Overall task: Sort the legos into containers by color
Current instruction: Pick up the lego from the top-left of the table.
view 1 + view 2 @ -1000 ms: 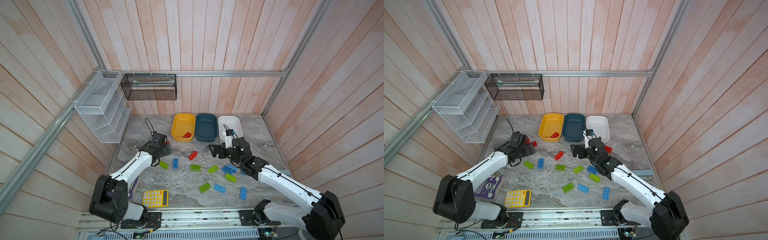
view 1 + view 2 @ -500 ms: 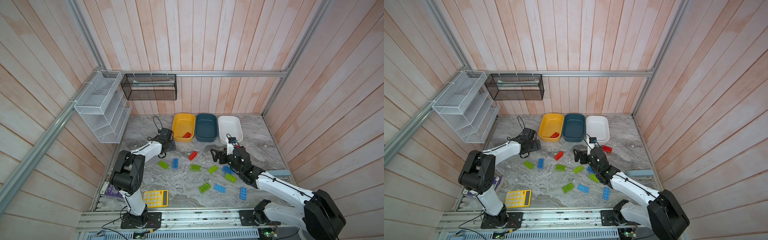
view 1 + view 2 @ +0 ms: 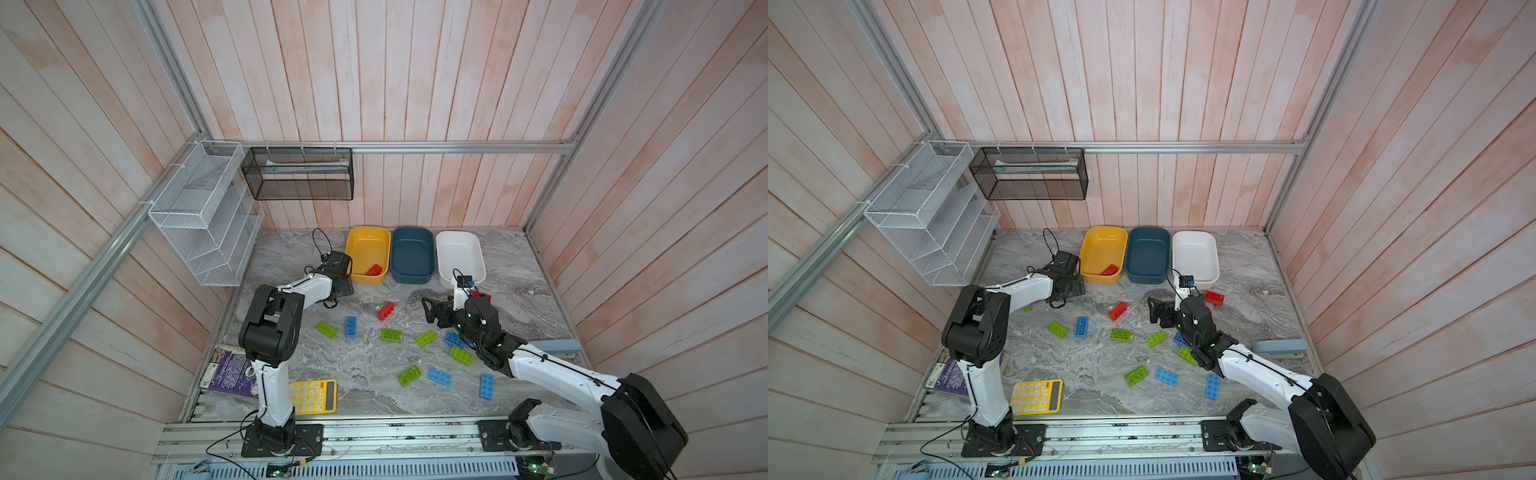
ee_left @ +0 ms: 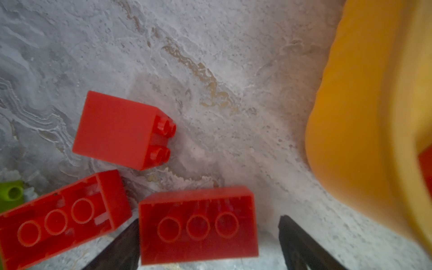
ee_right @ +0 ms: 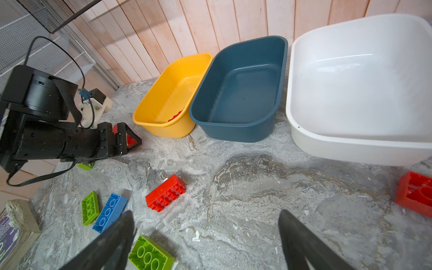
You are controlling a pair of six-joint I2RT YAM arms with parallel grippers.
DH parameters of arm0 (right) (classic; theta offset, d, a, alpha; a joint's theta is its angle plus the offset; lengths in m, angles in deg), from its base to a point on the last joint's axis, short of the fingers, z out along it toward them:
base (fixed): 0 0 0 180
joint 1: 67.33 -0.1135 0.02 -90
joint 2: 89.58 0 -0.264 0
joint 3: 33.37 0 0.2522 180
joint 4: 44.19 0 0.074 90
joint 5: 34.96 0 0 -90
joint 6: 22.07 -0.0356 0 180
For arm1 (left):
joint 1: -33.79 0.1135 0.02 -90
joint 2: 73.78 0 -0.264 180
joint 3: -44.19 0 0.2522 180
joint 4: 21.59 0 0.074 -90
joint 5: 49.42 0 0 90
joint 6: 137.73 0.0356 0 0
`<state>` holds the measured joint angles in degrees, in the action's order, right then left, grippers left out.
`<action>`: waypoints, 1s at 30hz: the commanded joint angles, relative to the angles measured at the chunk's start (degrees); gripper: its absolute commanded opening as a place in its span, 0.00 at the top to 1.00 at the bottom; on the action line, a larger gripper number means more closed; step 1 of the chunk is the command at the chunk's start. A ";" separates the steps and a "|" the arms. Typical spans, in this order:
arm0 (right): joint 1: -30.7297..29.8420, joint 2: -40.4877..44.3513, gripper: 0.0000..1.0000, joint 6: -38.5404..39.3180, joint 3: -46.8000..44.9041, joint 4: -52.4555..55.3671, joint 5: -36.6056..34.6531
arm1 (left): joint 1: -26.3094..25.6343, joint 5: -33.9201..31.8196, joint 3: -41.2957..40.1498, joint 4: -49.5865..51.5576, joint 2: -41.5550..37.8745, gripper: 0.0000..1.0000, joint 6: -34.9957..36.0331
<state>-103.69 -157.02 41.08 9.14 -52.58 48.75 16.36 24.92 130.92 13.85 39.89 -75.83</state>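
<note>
Three containers stand in a row at the back: yellow (image 3: 360, 249) with one red lego (image 3: 374, 270) in it, teal (image 3: 411, 253) and white (image 3: 459, 253). My left gripper (image 4: 209, 219) is low by the yellow tub (image 4: 362, 117), open around an upturned red lego (image 4: 198, 245). One finger touches it and the other stands apart. Two more red legos (image 4: 63, 217) (image 4: 119, 131) lie beside it. My right gripper (image 5: 206, 212) hovers open and empty above the table's middle (image 3: 427, 311). Red (image 3: 386, 311), green (image 3: 391, 335) and blue (image 3: 439, 376) legos are scattered in front of the tubs.
A yellow calculator (image 3: 313, 397) and a purple book (image 3: 228, 370) lie at the front left. A grey-blue object (image 3: 557, 347) sits at the right edge. A white wire rack (image 3: 203, 216) and a black mesh basket (image 3: 299, 174) hang on the walls.
My left gripper has moved right toward the yellow tub and come down around a red lego, its jaws narrowing a little. My right gripper has drawn back slightly toward the front.
</note>
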 commanded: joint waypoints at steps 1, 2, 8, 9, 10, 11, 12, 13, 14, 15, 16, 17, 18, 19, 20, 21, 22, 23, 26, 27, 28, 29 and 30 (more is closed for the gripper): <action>-0.31 -0.94 0.04 0.09 -0.70 -2.02 -0.47 | -0.02 -2.07 1.86 -0.32 2.23 0.11 0.73; -0.32 -1.07 0.05 0.13 -0.77 -2.09 -0.64 | 0.02 -2.12 1.98 -0.61 2.49 0.12 0.71; -0.37 -2.08 0.05 0.22 -0.80 -2.36 -0.44 | 0.31 -2.18 2.78 -1.63 3.84 0.29 0.94; -0.38 -2.20 0.05 0.22 -0.80 -2.45 -0.48 | 0.29 -2.33 2.79 -1.74 3.72 0.33 1.03; -0.35 -2.17 0.05 0.22 -0.80 -2.44 -0.32 | 0.30 -2.46 2.63 -2.00 3.56 0.35 1.10; -0.29 -2.30 0.05 0.22 -0.85 -2.48 -0.40 | 0.31 -2.53 2.45 -2.20 3.30 0.37 1.22; -0.30 -2.35 0.06 0.31 -0.85 -2.47 -0.43 | 0.31 -2.53 2.23 -2.37 2.86 0.39 1.34; -0.38 -2.48 0.06 0.30 -0.67 -2.42 -0.41 | 0.37 -2.55 1.81 -2.51 2.24 0.40 1.45; -0.36 -2.59 0.06 0.31 -0.73 -2.50 -0.35 | 0.30 -2.46 1.33 -2.60 1.71 0.41 1.42; -0.35 -2.67 0.06 0.31 -0.74 -2.54 -0.22 | 0.37 -2.29 0.73 -2.62 0.80 0.42 1.63; -0.41 -2.76 0.06 0.25 -0.80 -2.54 -0.18 | 0.27 -2.12 0.00 -2.62 -0.25 0.42 1.88; -0.39 -2.78 0.06 0.23 -0.73 -2.51 -0.10 | 0.25 -1.97 -0.69 -2.67 -1.33 0.43 2.07; -0.52 -2.87 0.06 0.18 -0.72 -2.62 -0.08 | 0.23 -1.71 -1.61 -2.67 -2.70 0.43 2.31; -0.47 -2.96 0.06 0.22 -0.80 -2.76 -0.05 | 0.25 -1.43 -2.67 -2.60 -4.40 0.43 2.51; -0.55 -3.11 0.06 0.22 -0.78 -2.73 0.04 | 0.21 -1.00 -3.71 -2.49 -5.85 0.43 2.67; -0.60 -3.21 0.06 0.22 -0.74 -2.54 0.13 | 0.13 -0.37 -5.14 -2.42 -8.11 0.43 2.76; -0.79 -3.18 0.06 0.15 -0.76 -2.46 0.27 | 0.04 0.25 -6.73 -2.55 -10.33 0.44 2.82; -0.80 -3.07 0.06 0.13 -0.82 -2.49 0.32 | -0.05 0.90 -7.88 -2.60 -12.34 0.44 2.87; -0.83 -2.96 0.06 -0.22 -0.98 -2.80 0.77 | -0.36 3.24 -8.44 -0.66 -17.00 0.44 4.00; -0.90 -3.09 0.06 -0.30 -1.00 -2.86 0.92 | -0.54 3.92 -7.54 0.71 -17.75 0.44 4.46; -0.91 -3.27 0.06 -0.44 -1.00 -3.03 1.15 | -0.71 4.59 -6.42 1.84 -18.39 0.44 4.94; -0.91 -3.52 0.06 -0.55 -0.99 -3.17 1.18 | -0.76 5.09 -5.52 2.30 -18.68 0.44 5.28; -0.98 -3.90 0.06 -0.64 -0.98 -3.41 1.21 | -0.81 5.98 -4.48 2.71 -18.75 0.44 5.74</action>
<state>-104.28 -160.06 40.90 8.49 -54.51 49.17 15.96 27.87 124.19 14.35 21.61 -72.20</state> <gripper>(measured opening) 0.936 0.675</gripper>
